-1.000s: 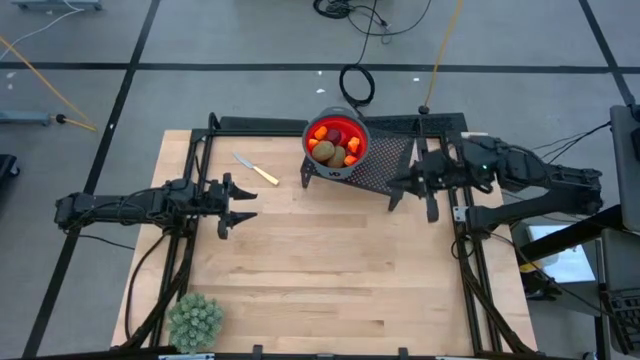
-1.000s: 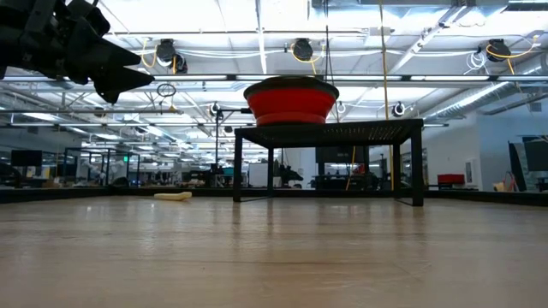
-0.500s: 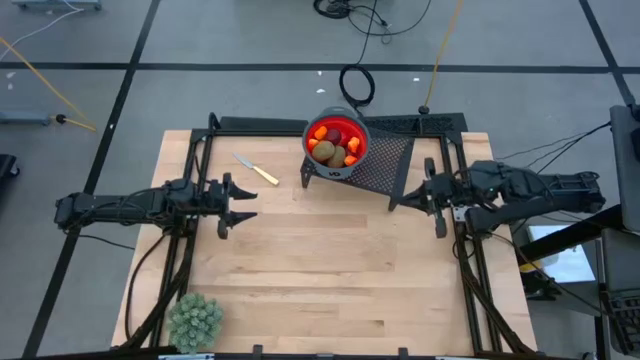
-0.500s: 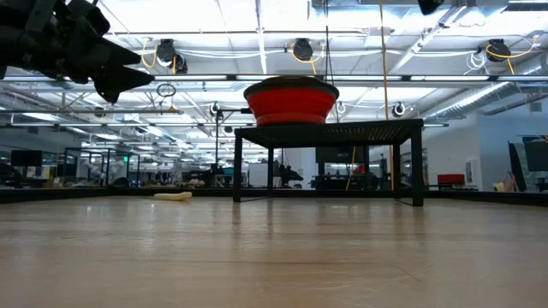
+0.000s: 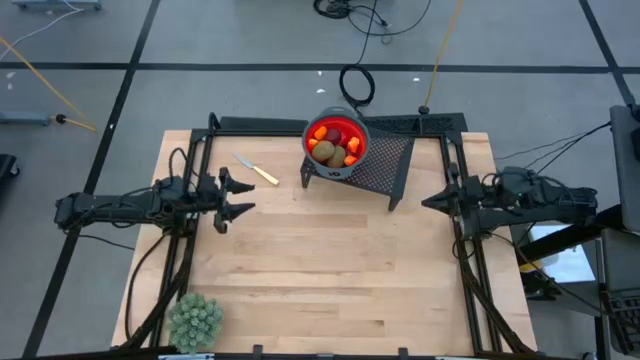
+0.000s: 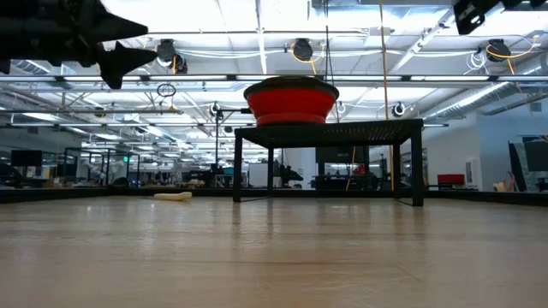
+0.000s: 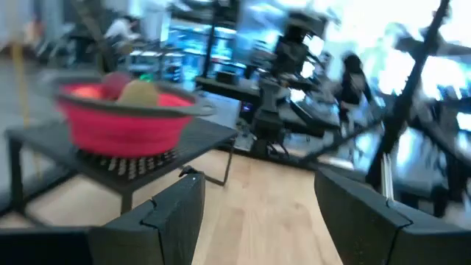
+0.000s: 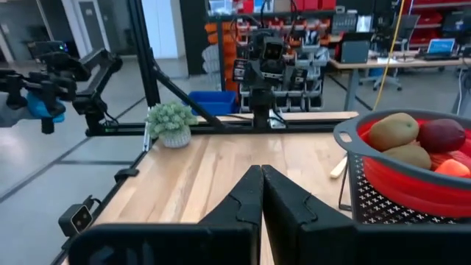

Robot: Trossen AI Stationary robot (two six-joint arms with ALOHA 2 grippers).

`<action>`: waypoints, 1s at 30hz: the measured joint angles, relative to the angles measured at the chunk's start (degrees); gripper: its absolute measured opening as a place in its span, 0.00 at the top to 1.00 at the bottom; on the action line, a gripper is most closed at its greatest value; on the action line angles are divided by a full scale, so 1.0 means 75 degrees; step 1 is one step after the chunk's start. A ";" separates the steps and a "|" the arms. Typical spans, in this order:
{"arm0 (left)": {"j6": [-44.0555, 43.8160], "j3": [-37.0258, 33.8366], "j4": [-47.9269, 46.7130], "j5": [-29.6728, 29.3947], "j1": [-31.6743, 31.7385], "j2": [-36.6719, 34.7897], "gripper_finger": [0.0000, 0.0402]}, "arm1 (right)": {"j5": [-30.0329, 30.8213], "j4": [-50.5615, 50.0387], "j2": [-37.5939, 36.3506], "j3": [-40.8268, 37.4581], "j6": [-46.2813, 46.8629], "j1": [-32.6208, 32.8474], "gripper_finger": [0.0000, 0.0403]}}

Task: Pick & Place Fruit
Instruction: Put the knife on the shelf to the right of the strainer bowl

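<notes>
Fruit (image 5: pixel 335 146) is seen from above piled in a red bowl (image 5: pixel 352 130) on a black mesh stand (image 5: pixel 385 165) at the table's far edge. The left gripper (image 5: pixel 236 197) is held over the wood on the left side, jaws parted and empty, aimed along the table toward the right; the bowl lies ahead of it and off toward the far edge. The right gripper (image 5: pixel 430 200) is held at the table's right edge, jaws shut on nothing, with the stand just beside it on the far side. The right arm is judged the nearer. A knife (image 5: pixel 256 169) lies between the left gripper and the bowl; a plant ball (image 5: pixel 195 319) sits at the near left corner.

Low view: the bowl (image 6: pixel 290 101) is raised on the stand (image 6: pixel 330 133), well clear of the table (image 6: pixel 274 257). Its contents are hidden by the rim, so any reach is judged to have to come from above.

Left wrist view: the fingers (image 7: pixel 173 213) are spread with nothing between them. The bowl (image 7: pixel 121 125) and fruit (image 7: pixel 137 91) show to one side of the gap, not in line with it.

Right wrist view: the fingers (image 8: pixel 254 195) are pressed together. A kiwi (image 8: pixel 392 131) and a dark red fruit (image 8: pixel 441 135) rest on top of the heap, the kiwi's long axis roughly level. Smooth pale wood; a busy workshop lies beyond.
</notes>
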 joint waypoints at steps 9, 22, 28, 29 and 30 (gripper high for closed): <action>-0.1874 0.0124 -0.0003 -0.0247 0.0001 0.0003 0.36 | 0.0003 -0.0020 -0.1342 -0.0905 0.0006 0.0000 1.00; -0.2068 0.2784 -0.2516 -0.0191 0.0003 0.1831 0.36 | 0.0112 -0.0003 -0.2169 -0.1862 -0.0047 0.0000 1.00; -0.2485 0.4213 -0.3774 -0.0189 0.0006 0.3273 0.36 | 0.0216 0.0461 -0.2172 -0.2330 -0.0262 0.0000 1.00; -0.2552 0.4418 -0.3981 -0.0185 0.0007 0.3493 0.36 | 0.0218 0.0586 -0.2172 -0.2402 -0.0304 0.0000 1.00; -0.2627 0.4633 -0.4203 -0.0184 0.0009 0.3723 0.36 | 0.0224 0.0668 -0.2172 -0.2467 -0.0367 0.0000 1.00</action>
